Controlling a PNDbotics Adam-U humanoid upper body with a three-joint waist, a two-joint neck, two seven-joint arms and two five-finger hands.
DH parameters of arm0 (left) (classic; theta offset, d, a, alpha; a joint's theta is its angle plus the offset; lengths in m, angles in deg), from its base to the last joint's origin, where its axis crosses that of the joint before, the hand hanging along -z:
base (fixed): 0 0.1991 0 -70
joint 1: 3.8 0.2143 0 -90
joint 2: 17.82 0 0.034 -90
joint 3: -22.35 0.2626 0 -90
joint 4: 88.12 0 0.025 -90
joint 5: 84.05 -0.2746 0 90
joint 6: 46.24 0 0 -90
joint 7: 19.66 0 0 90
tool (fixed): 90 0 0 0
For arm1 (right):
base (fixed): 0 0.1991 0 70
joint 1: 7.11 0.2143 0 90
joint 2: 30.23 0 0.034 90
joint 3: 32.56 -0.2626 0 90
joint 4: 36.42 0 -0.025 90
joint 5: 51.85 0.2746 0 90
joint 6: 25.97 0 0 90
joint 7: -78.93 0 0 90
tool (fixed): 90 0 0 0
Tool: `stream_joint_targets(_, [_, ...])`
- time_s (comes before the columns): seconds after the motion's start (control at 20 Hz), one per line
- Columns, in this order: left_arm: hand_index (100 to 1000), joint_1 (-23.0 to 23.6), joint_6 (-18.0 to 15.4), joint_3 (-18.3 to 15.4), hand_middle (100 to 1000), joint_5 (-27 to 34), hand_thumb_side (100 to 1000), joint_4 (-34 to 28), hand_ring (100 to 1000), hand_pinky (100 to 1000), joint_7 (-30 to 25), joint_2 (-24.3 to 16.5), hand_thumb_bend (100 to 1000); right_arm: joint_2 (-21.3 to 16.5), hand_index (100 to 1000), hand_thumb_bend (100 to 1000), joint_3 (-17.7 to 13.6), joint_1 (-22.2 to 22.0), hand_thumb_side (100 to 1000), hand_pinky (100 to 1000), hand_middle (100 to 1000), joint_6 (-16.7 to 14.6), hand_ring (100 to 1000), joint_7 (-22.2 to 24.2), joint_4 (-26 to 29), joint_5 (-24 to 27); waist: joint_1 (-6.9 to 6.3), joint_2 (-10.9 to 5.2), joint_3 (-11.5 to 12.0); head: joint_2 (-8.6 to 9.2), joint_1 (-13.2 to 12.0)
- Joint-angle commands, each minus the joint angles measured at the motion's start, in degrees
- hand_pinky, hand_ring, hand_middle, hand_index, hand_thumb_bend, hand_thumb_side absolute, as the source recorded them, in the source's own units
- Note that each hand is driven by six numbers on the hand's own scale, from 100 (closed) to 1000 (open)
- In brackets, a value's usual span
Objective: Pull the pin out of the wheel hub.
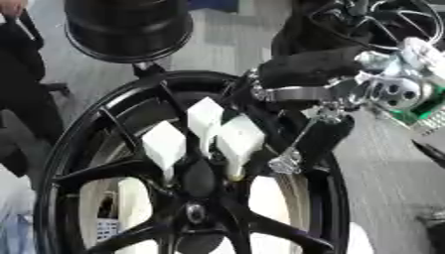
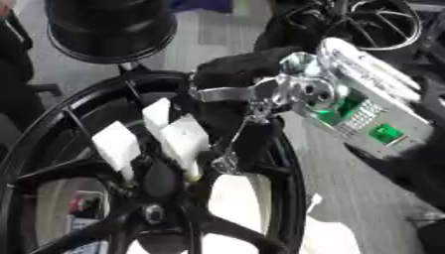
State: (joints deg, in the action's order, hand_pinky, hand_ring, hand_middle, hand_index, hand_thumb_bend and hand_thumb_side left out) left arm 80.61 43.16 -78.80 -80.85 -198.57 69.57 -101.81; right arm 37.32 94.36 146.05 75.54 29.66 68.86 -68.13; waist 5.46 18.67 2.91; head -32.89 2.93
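One by one, picked out three white pins [image 1: 239,141] standing close together in the black wheel [image 1: 78,134], just above the wheel hub [image 1: 198,183] and between the spokes, the rightmost seemingly lifted out, the other two still seated. Found the right hand [image 1: 300,72] coming in from the upper right, across the rim, and reaching down to just beside the rightmost pin. Could not tell whether it was spread, drawn together, or already clamped on that pin, nor whether it touched it. Saw nothing of the left hand in either view. Noted a second dark wheel [image 1: 126,30] behind, well apart from the work. Judged the likeliest trouble to be a pull at an angle: with the arm arriving from the side, a slanted tug could let the pin slip free of the hold. Judged too that the neighbouring pins, so close by, could be knocked or caught along with the chosen one. Feared also for the wheel itself, lying flat, and liable to shift or lift with the pull. Reckoned a snag on the rim or a spoke possible on the way back out.
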Motion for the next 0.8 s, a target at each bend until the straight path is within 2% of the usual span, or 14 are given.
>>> stream_joint_targets(0.05, [812, 0.0, -0.1, -0.3, 677, 0.0, 686, -0.8, 772, 820, -0.1, -0.3, 100, -2.5, 442, 100, -3.1, 1.0, 117, 817, 322, 0.6, 701, -1.4, -2.7, 2.9, -0.5, -1.46, 0.0, 1.06, 0.6])
stream_joint_targets(0.35, [812, 0.0, -0.1, -0.4, 678, 0.0, 685, -0.7, 771, 821, 0.0, -0.2, 100, -5.5, 431, 100, -8.5, 0.1, 100, 800, 308, 1.6, 678, -5.8, -8.4, 9.4, -0.76, -1.63, -0.3, 1.56, 0.8])
stream_joint_targets(0.55, [812, 0.0, -0.1, -0.5, 677, -0.1, 683, -0.8, 771, 821, 0.0, -0.2, 100, -8.8, 434, 100, -12.1, -1.5, 100, 803, 309, 1.9, 677, -9.2, -9.8, 11.1, -0.95, -1.55, -0.6, 1.5, 0.8])
stream_joint_targets(0.7, [812, -0.1, -0.1, -0.7, 678, -0.2, 682, -0.9, 770, 821, 0.2, -0.2, 100, -13.9, 441, 100, -15.6, -6.0, 100, 809, 315, 1.8, 681, -12.2, -9.3, 11.7, -1.07, -1.26, -1.0, 1.35, 0.4])
stream_joint_targets(0.8, [812, -0.2, -0.2, -0.9, 678, -0.3, 681, -1.0, 770, 821, 0.4, -0.1, 100, -18.8, 444, 100, -19.2, -12.1, 100, 811, 318, 1.7, 683, -15.3, -8.4, 12.3, -1.18, -0.96, -1.2, 1.29, 0.2])
